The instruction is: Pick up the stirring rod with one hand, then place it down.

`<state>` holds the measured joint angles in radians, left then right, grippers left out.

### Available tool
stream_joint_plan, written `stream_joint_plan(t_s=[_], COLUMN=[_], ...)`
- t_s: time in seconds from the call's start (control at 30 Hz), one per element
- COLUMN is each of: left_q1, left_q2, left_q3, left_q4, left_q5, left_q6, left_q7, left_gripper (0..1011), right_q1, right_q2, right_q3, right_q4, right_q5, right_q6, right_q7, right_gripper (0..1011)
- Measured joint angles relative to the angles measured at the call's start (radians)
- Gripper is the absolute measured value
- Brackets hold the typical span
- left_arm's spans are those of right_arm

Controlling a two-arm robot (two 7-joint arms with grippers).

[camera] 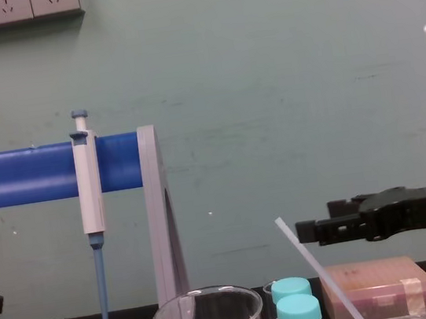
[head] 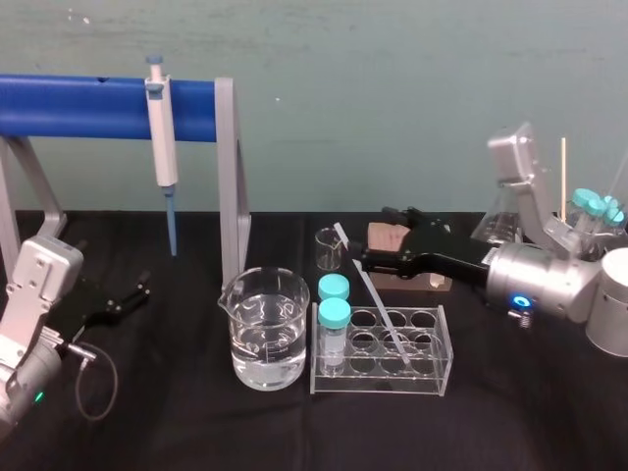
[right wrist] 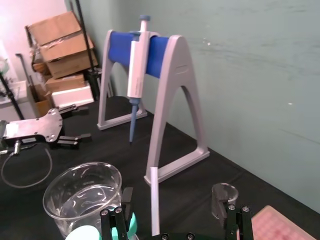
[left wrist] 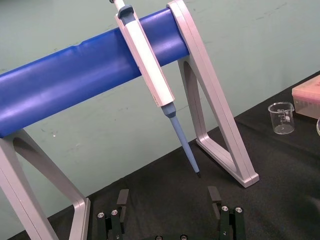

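Note:
The stirring rod [head: 378, 299] is a thin translucent white stick leaning in the clear tube rack [head: 432, 378], its upper end pointing back and to the left. It also rises at a slant in the chest view [camera: 320, 271]. My right gripper [head: 378, 237] reaches in from the right at the rod's upper end, open. In the right wrist view the rod [right wrist: 154, 200] stands between the spread fingers of the right gripper [right wrist: 180, 207], touching neither. My left gripper [head: 132, 292] rests parked at the table's left, open [left wrist: 169, 197].
A large beaker of water [head: 263, 329] stands left of the rack, with two teal-capped vials [head: 334, 299] in the rack's left end. A small beaker [head: 329, 247] and a pink tip box [head: 402, 240] lie behind. A pipette [head: 162, 137] hangs on the blue-barred stand [head: 232, 177]. Flasks [head: 500, 221] crowd the right.

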<state>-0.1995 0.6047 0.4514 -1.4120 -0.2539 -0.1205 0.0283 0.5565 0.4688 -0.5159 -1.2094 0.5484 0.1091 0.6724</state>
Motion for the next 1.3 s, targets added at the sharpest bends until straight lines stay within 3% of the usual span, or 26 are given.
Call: stream_joint_plan(t_s=[0.17, 0.37, 1.17, 1.3], left_q1=[0.000, 0.000, 0.000, 0.000], left_q2=[0.000, 0.000, 0.000, 0.000], left_q3=[0.000, 0.000, 0.000, 0.000], left_q4=[0.000, 0.000, 0.000, 0.000], left_q5=[0.000, 0.000, 0.000, 0.000], left_q6=[0.000, 0.000, 0.000, 0.000], left_q7=[0.000, 0.000, 0.000, 0.000], left_gripper=[1000, 1000, 1000, 1000], right_q1=[0.042, 0.067, 0.077, 0.076], right_q2=[-0.026, -0.045, -0.058, -0.058], right_q3=[-0.041, -0.063, -0.078, -0.078], right_q4=[0.052, 0.092, 0.115, 0.115], right_q5=[-0.017, -0.025, -0.036, -0.035], right_q6=[-0.001, -0.002, 0.009, 0.009], right_q7=[0.034, 0.051, 0.044, 0.044], right_gripper=[1003, 1002, 1003, 947])
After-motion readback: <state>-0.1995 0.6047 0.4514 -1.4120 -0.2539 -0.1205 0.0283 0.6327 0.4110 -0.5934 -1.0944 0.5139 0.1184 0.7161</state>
